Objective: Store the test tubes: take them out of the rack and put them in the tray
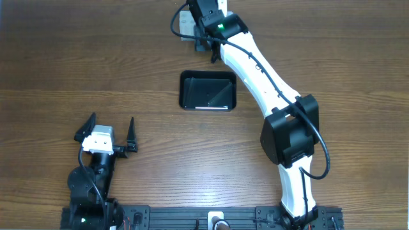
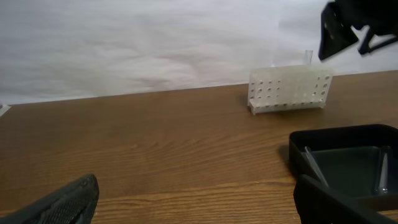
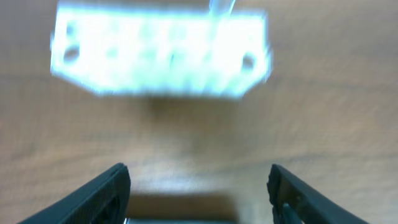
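While one test tube (image 2: 308, 57) is being kept upright in the white rack (image 2: 289, 89) at the far edge of the table (image 1: 77, 64), two others are being held flat in the black tray (image 1: 208, 73) nearby. The right gripper (image 3: 198, 186) is being held open, lifted near the rack, and the left gripper (image 1: 110, 128) is being kept spread wide, well apart from both.

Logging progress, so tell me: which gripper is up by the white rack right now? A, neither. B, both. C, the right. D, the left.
C: the right gripper hangs open just short of the rack, while the left gripper sits near its own base.
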### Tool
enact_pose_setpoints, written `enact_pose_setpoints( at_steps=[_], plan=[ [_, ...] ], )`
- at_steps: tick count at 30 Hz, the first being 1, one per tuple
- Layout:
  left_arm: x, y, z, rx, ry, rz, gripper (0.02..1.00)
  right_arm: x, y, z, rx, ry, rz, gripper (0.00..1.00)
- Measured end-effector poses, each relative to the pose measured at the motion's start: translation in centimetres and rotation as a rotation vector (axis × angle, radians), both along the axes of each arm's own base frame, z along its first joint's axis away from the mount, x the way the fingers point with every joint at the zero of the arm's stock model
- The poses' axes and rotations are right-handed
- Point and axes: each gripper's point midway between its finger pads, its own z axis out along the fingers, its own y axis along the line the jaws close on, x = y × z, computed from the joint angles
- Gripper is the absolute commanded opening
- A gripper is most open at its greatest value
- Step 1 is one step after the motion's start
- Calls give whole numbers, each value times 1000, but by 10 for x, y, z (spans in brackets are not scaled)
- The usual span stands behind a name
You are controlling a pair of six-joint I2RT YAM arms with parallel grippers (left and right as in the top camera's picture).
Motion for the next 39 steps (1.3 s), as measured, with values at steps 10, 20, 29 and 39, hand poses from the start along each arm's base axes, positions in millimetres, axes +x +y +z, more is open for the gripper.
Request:
enact_pose_setpoints(
  at_steps=[10, 20, 29, 39],
  plan=[
    [0, 0, 0, 0, 0, 1, 1000, 62, -38, 29, -2, -227, -66, 700],
    [0, 0, 0, 0, 0, 0, 1000, 87, -33, -14, -18, -233, -34, 695],
    [0, 0, 0, 0, 0, 1, 1000, 95, -19, -11, 14, -284, -14, 691],
    [0, 0, 0, 0, 0, 1, 1000, 104, -15, -23, 23, -305, -14, 689]
  ],
)
